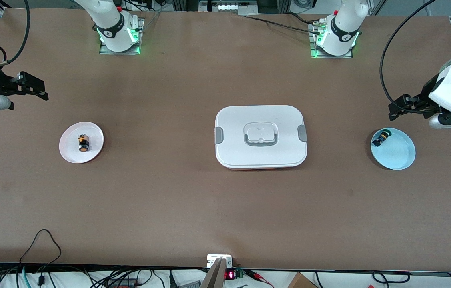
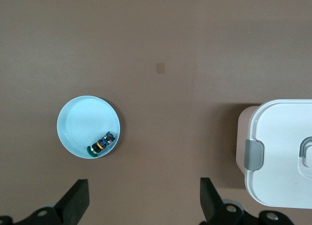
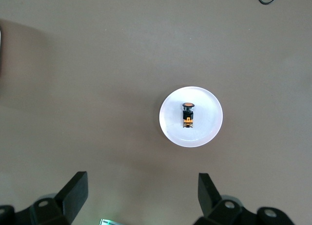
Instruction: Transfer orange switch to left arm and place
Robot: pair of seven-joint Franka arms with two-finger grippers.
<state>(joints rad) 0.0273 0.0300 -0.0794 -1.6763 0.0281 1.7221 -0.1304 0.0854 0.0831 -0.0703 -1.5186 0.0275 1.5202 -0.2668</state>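
Observation:
The orange switch (image 1: 83,143) lies on a small white plate (image 1: 69,151) toward the right arm's end of the table; it also shows in the right wrist view (image 3: 187,114) on that plate (image 3: 209,123). My right gripper (image 1: 39,89) hangs open and empty in the air beside the plate, off toward the table's end; its own view shows the jaws wide apart (image 3: 141,180). My left gripper (image 1: 395,109) is open and empty (image 2: 145,186), up over the table beside the blue plate. The white box (image 1: 260,136) sits mid-table between the two plates, and its corner shows in the left wrist view (image 2: 282,152).
A light blue plate (image 1: 399,154) toward the left arm's end holds a small black switch with a green tip (image 1: 381,139); both show in the left wrist view (image 2: 80,122), (image 2: 101,145). Cables and a small device (image 1: 219,261) lie along the table edge nearest the front camera.

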